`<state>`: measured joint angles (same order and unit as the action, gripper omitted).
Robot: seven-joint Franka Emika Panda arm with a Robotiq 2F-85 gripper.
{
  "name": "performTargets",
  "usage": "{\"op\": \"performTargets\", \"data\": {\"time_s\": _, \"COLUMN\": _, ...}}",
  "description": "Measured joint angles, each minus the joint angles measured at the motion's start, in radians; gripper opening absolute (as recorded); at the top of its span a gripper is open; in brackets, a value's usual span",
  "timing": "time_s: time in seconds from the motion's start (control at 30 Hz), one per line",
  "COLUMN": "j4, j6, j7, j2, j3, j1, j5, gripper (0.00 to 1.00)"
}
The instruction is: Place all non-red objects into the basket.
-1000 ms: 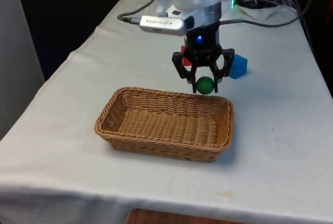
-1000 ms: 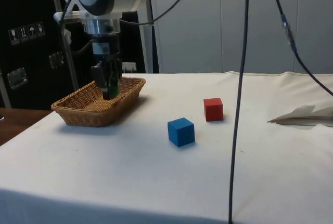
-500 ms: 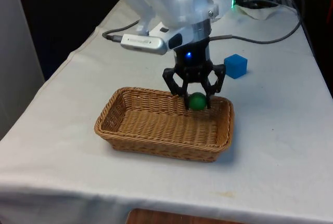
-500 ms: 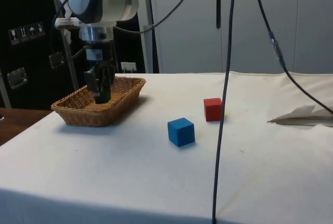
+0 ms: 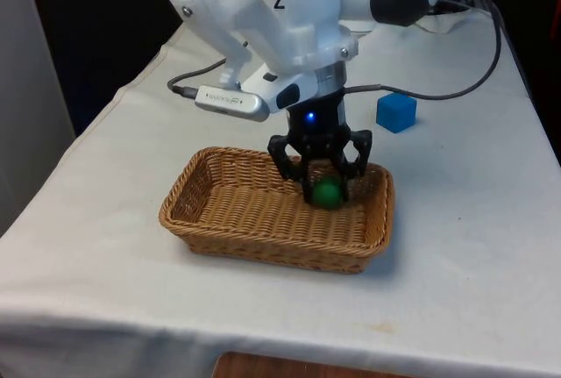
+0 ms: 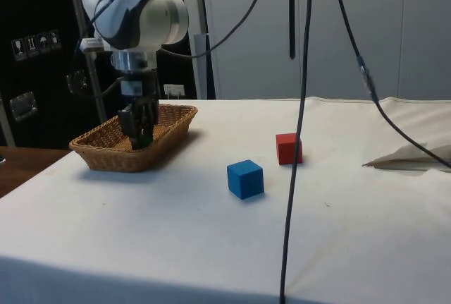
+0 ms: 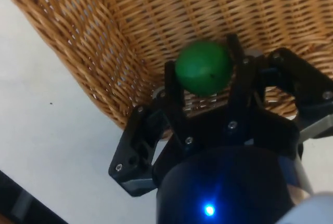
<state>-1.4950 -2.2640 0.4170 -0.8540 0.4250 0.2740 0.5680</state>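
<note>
Gripping green ball (image 5: 328,193) between fingers, end effector (image 5: 321,187) low inside basket (image 5: 210,220)

One brown woven wicker basket (image 5: 272,211) is sitting on the table. One round green ball (image 5: 328,192) is showing. One blue cube-shaped block (image 6: 245,178) and one red cube-shaped block (image 6: 288,148) are lying there too.
</note>
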Motion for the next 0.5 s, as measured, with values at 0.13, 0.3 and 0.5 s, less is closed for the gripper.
{"op": "performTargets", "data": {"time_s": 0.13, "j4": 0.0, "j6": -0.001, "j7": 0.0, "j2": -0.002, "j3": 0.0, "j1": 0.0, "j5": 0.0, "gripper": 0.54}}
{"op": "performTargets", "data": {"time_s": 0.3, "j4": -0.001, "j6": -0.003, "j7": 0.0, "j2": -0.005, "j3": 0.0, "j1": 0.0, "j5": 0.0, "gripper": 0.93}}
{"op": "performTargets", "data": {"time_s": 0.5, "j4": -0.001, "j6": -0.007, "j7": 0.0, "j2": -0.007, "j3": -0.001, "j1": 0.0, "j5": 0.001, "gripper": 1.0}}
